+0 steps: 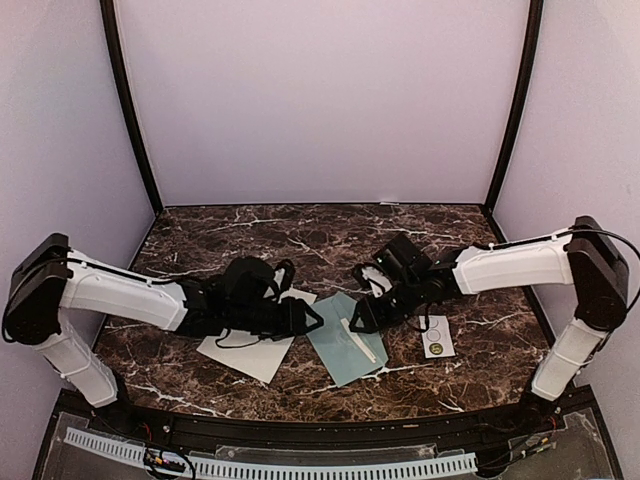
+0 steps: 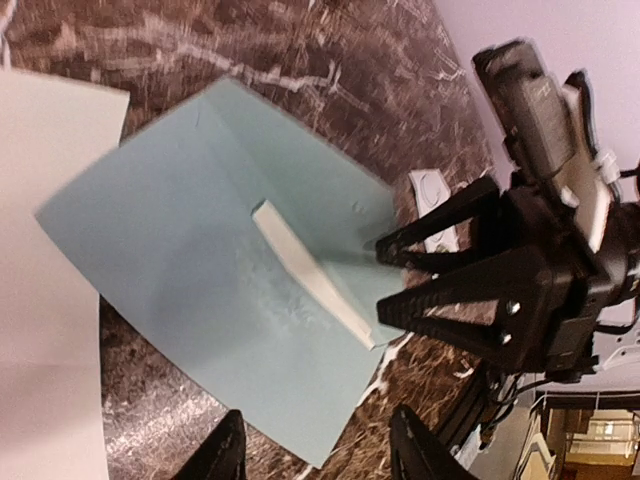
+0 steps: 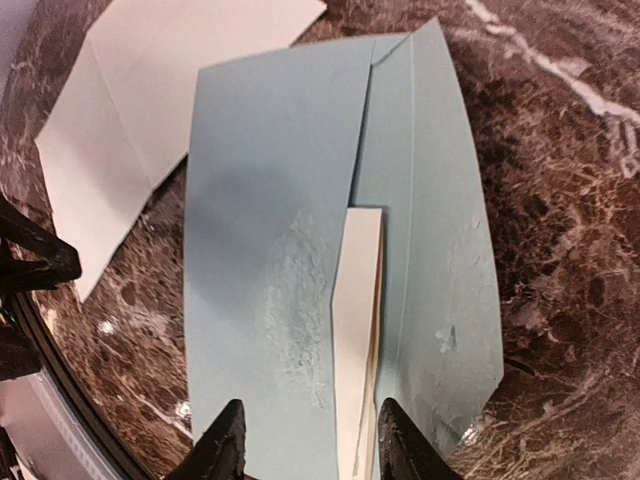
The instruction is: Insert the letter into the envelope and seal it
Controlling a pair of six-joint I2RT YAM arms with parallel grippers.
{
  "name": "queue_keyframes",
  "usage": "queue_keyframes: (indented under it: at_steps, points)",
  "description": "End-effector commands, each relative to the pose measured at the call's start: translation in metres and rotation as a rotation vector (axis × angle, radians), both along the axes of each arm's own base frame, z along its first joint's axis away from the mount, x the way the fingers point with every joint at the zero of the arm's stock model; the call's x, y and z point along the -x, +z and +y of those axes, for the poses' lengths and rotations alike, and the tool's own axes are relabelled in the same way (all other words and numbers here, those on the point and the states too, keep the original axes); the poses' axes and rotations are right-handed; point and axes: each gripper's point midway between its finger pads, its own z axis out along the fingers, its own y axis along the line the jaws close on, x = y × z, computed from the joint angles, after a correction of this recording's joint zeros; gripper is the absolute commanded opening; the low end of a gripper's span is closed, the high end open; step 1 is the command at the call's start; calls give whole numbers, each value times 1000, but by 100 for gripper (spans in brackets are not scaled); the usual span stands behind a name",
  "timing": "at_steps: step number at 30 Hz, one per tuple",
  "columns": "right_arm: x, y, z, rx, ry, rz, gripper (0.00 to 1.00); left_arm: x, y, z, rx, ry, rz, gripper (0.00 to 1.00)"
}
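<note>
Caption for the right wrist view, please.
Open right gripper straddles a narrow folded white slip on the pale blue envelope; the letter lies alongside, outside it.

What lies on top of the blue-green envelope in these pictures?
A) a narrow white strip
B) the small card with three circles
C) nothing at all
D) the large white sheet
A: a narrow white strip lies on the envelope, while the large sheet lies to its left and the card with circles to its right.
</note>
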Motion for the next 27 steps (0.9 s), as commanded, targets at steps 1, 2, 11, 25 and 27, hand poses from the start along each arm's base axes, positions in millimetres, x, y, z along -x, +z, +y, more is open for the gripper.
queue_keyframes:
  at_steps: [1,2,11,25,27]
  points:
    - [-11,48,12,-80,-3,-97,48,-26,65,39,-47,58,-164,52]
    - [-13,54,15,-94,2,-107,51,-35,67,50,-55,87,-168,54]
    - [-44,72,61,-161,59,-166,66,-56,32,150,-136,233,-50,76]
    - [-85,33,113,-125,127,-163,73,-39,-17,181,-112,336,93,79]
    - [-89,28,118,-122,129,-162,73,-37,-21,183,-118,341,102,74]
